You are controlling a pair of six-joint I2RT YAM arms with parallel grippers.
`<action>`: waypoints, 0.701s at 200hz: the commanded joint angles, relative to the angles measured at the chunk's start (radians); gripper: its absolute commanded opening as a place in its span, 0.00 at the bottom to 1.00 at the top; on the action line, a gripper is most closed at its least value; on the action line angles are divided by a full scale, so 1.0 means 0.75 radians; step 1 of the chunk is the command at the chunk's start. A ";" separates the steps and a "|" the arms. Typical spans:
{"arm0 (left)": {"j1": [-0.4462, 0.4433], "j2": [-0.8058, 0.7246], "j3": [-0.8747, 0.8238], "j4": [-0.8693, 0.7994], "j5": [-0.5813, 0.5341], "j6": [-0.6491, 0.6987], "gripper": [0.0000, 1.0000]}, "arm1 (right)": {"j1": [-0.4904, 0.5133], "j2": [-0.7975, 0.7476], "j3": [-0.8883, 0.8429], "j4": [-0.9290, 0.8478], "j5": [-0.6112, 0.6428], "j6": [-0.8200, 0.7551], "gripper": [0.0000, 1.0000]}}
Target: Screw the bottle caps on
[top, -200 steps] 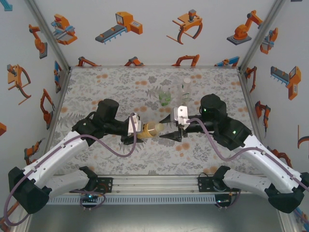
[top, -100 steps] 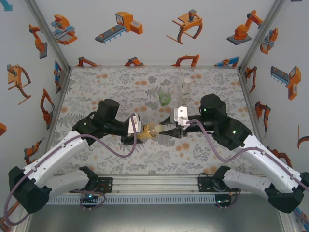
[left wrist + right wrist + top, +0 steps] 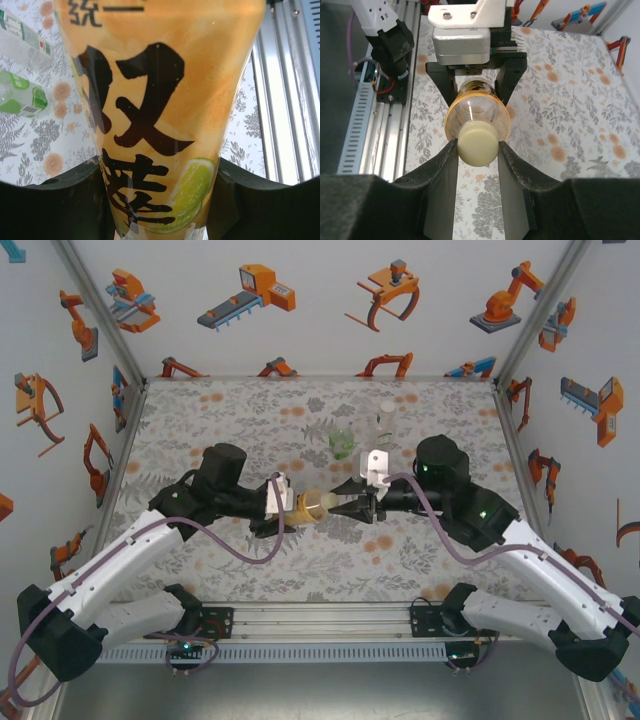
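Bright, even and diffuse from overhead in the top external view; only faint, soft-edged shadows on the worktop point(image 3: 200, 420) under the arms. Mild wide-angle lean in the frame posts at upper left and upper right. In the left wrist view, very close on the amber bottle point(image 3: 160, 100): label print slightly soft, liquid glowing orange, metal rail point(image 3: 292, 100) at the right edge washed pale. In the right wrist view, crisp on the pale cap point(image 3: 477, 147), a thin vertical glare streak on the bottle shoulder above it, dark soft-focus fingers point(image 3: 512, 200) of the right end effector point(image 3: 477, 142) along the bottom.
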 commanded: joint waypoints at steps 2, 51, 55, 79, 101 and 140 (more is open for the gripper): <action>-0.005 0.010 0.037 0.006 -0.081 -0.008 0.00 | 0.009 -0.004 -0.047 0.215 0.097 0.321 0.00; -0.006 0.014 0.029 0.034 -0.145 -0.031 0.00 | 0.009 -0.010 -0.129 0.370 0.309 0.806 0.00; -0.006 0.013 0.028 0.037 -0.153 -0.031 0.00 | 0.009 -0.010 -0.136 0.369 0.356 0.859 0.00; -0.005 0.017 0.029 0.047 -0.200 -0.044 0.00 | 0.009 -0.008 -0.162 0.354 0.557 1.176 0.00; -0.006 0.019 0.026 0.059 -0.234 -0.058 0.00 | 0.009 0.007 -0.146 0.274 0.686 1.444 0.00; -0.006 0.031 0.027 0.070 -0.279 -0.072 0.00 | 0.011 0.056 -0.094 0.140 0.757 1.792 0.00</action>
